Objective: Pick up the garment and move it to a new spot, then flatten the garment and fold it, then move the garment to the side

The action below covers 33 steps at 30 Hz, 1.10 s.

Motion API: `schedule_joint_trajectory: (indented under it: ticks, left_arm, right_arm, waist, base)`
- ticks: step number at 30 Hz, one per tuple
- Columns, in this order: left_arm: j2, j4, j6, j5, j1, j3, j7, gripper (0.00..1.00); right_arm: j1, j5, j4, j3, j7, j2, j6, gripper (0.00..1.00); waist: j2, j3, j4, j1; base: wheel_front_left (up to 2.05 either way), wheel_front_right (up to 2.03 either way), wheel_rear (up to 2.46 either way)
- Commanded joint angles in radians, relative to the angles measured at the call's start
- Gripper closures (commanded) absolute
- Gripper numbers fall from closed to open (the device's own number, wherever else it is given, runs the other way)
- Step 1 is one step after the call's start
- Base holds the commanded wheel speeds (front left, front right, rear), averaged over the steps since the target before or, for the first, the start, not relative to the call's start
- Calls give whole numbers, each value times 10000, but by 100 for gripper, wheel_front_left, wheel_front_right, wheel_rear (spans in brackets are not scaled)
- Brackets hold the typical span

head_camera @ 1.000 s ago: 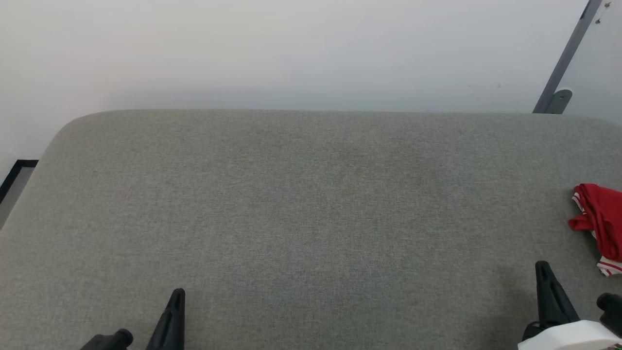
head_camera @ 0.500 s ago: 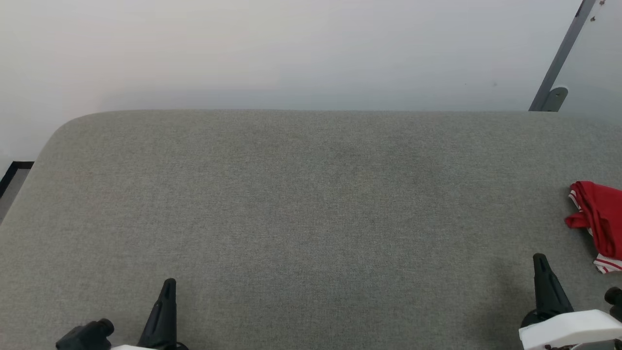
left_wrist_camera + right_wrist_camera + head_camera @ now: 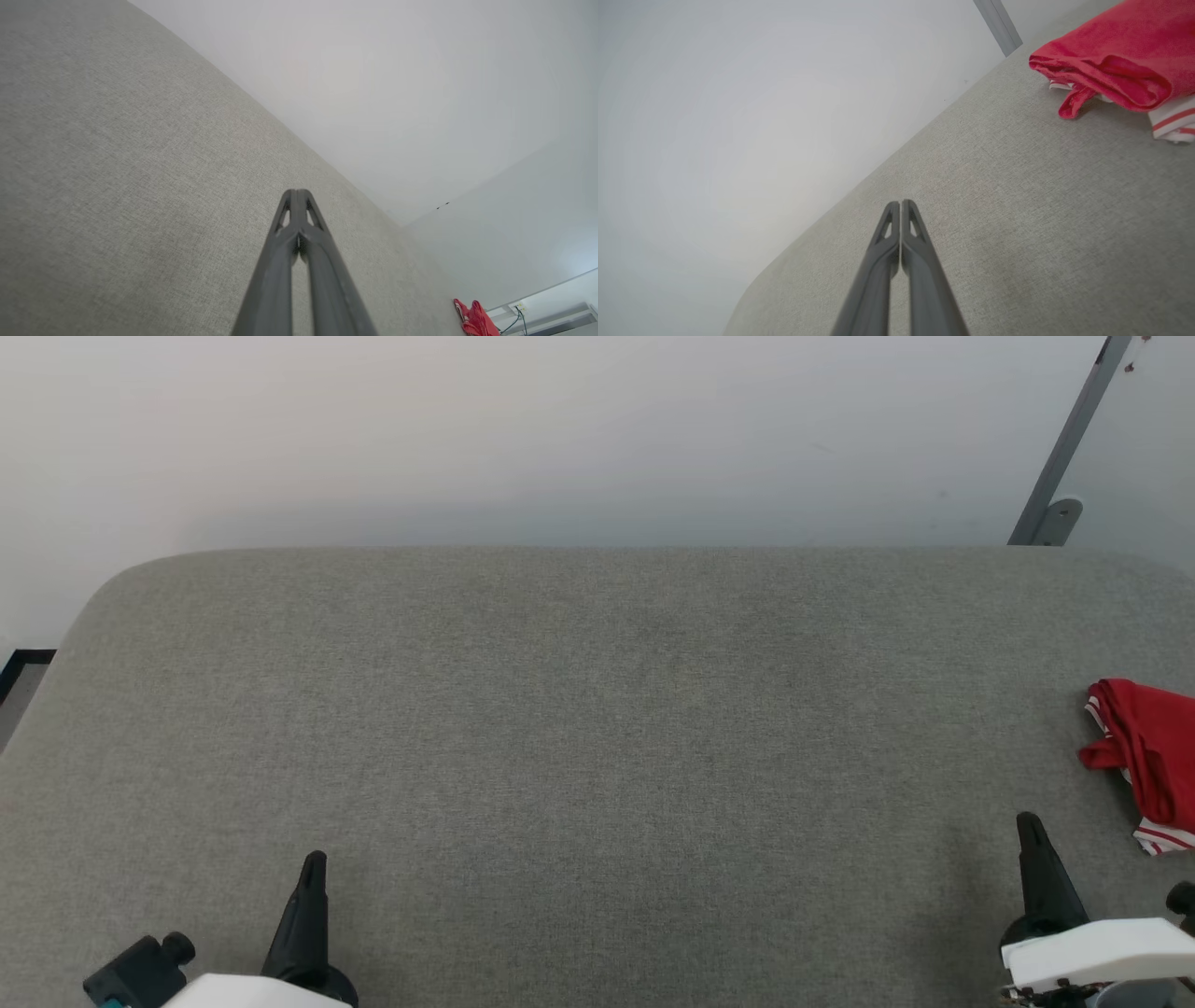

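**Head view.** The garment (image 3: pixel 1146 751) is seen as a red bundle with striped trim at the right border of the grey fabric surface (image 3: pixel 597 709), and it is partly cut off by the picture's edge. From the right gripper (image 3: pixel 1028 826) it lies at about 1 o'clock, near but apart. From the left gripper (image 3: pixel 313 861) it lies at about 3 o'clock, well apart, so the right arm is judged the nearer one. The visible part of the garment runs roughly from 12 to 6 o'clock. Both claws are pressed together and nothing is pinched.

**Left wrist view.** The left gripper's fingers are seen closed tip to tip over the bare fabric. The garment (image 3: pixel 475 319) is seen small at 4 o'clock, far off.

**Right wrist view.** The right gripper's fingers are also closed. The garment (image 3: pixel 1115 51) is found at 1 o'clock as a loose roll with a white striped cuff below it, and its long axis runs from 10 to 4 o'clock.

Such a bundle at the side fits a shirt waiting to be picked up as well as one already put aside; which of these it is cannot be decided.

**Against the earlier frame.** The whole head picture is shifted, so a camera move is assumed and the garment is taken as unmoved. Both claws stand higher in the picture, and more of the pale forearms is shown.
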Motion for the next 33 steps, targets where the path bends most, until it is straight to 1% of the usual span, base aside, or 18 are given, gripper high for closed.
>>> schedule_joint_trajectory:
  ticks: [1, 19, 33]
  left_arm:
    - [18, -95, 7, -219, -296, 72, 31, 100]
    - [-71, 106, 10, -2300, -728, 332, 580, 100]
    - [-156, 246, 12, -3636, -1045, 525, 973, 100]
  right_arm:
    - [-293, 212, -139, 12, 50, -19, 1, 100]
    - [-542, 2211, -123, 26, 569, 118, 1, 100]
    - [-718, 3540, -111, 36, 925, 207, 1, 100]
  waist:
    - [-1, 1, -4, 0]
    - [-1, 31, -129, 0]
    - [-1, 55, -227, 0]
  base:
    - [0, 0, 0]
    - [0, 0, 0]
    - [0, 0, 0]
